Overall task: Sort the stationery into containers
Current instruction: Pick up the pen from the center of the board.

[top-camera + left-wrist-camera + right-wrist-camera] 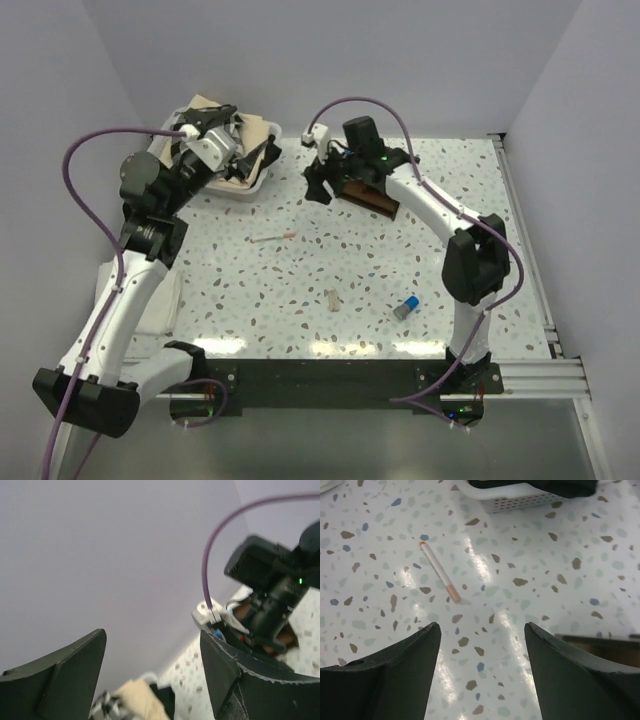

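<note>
A white pen with orange ends [272,237] [439,571] lies on the speckled table. Nearer the front lie a small beige stub [332,298] and a short blue-grey cylinder [405,307]. The dark brown wooden organizer [366,196] stands at the back centre; only its edge [600,642] shows in the right wrist view. My right gripper [318,184] [482,672] hangs open and empty over bare table, just left of the organizer and short of the pen. My left gripper [243,160] [152,665] stands open and empty above the white tub, tilted toward the back wall.
A white plastic tub [236,193] [520,499] with folded cloths [135,700] sits at the back left under the left gripper. Walls close in the back and both sides. The right arm [270,595] is close to the left gripper.
</note>
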Controlling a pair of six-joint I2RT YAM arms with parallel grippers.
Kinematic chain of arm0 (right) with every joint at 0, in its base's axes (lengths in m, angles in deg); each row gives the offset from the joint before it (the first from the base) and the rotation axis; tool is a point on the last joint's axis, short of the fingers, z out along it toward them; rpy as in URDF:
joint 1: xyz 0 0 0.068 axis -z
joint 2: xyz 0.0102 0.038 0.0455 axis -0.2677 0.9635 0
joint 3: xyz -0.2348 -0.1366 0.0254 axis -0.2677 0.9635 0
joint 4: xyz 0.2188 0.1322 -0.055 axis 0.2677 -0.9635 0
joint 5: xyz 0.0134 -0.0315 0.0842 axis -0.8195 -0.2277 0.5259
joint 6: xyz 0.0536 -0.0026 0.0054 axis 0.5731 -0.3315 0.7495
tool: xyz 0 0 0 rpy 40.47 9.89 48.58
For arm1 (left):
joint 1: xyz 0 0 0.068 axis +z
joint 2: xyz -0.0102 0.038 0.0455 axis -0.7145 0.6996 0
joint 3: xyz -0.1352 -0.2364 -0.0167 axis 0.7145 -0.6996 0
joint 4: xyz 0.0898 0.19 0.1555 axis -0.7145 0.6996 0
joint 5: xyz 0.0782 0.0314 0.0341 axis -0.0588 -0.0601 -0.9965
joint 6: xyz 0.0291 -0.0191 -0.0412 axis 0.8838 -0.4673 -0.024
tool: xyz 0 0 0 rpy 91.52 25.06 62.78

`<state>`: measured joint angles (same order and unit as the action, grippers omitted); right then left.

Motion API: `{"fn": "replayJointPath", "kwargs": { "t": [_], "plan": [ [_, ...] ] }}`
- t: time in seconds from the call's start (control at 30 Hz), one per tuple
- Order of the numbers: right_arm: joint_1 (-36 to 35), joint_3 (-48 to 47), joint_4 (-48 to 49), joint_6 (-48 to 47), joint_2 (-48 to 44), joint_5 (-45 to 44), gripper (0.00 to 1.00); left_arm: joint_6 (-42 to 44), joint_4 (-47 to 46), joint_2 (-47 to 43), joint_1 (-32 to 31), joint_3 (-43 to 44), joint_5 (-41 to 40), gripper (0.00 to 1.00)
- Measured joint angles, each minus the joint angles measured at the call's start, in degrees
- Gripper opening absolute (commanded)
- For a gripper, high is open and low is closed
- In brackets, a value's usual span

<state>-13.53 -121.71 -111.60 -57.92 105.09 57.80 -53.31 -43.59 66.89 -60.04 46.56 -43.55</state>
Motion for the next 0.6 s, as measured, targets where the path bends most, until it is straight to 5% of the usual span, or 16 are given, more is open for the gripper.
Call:
{"fn": "replayJointPath", "kwargs": {
  "t": [0.33,0.6],
  "plan": [
    [2.27,-0.68,6.38,14.4,2.03,-7.61,0.76,21.97,38.21,2.97,-11.85,-9.55,-3.5,0.76],
    [13.09,0.09,9.16,21.97,-2.71,-12.09,0.77,27.71,46.56,22.58,-11.96,-0.98,-0.59,0.68]
  ]
}}
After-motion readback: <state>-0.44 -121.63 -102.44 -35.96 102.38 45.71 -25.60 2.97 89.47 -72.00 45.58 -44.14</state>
